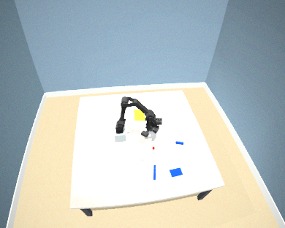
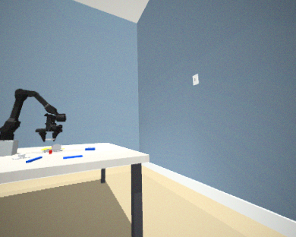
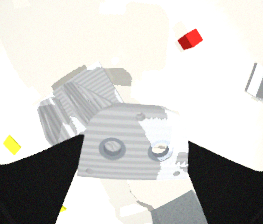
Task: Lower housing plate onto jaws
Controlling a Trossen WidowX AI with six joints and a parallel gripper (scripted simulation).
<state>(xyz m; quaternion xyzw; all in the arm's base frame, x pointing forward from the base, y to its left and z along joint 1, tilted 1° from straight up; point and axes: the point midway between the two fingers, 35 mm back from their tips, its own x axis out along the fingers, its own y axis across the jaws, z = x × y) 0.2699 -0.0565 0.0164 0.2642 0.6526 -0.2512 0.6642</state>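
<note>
My gripper (image 1: 150, 131) (image 2: 48, 139) (image 3: 134, 142) is shut on the pale grey housing plate (image 3: 133, 127), which has two round holes and lies between the dark fingers in the wrist view. In the exterior view the fingers and plate hang above the table. Pale grey ribbed parts (image 3: 86, 95) show beyond the plate's upper left edge in the wrist view, apparently lower down. I cannot tell for sure whether they are the jaws. The plate hides what lies directly beneath it, and the jaw stubs and pins cannot be made out.
A red block (image 1: 153, 147) (image 2: 50, 151) (image 3: 191, 39) stands near the gripper. A yellow sheet (image 1: 139, 115) lies toward the back. Blue pieces (image 1: 179, 142) (image 1: 154, 172) (image 1: 176, 172) lie right and front. A grey channel-like piece (image 3: 256, 82) is at the wrist view's right edge.
</note>
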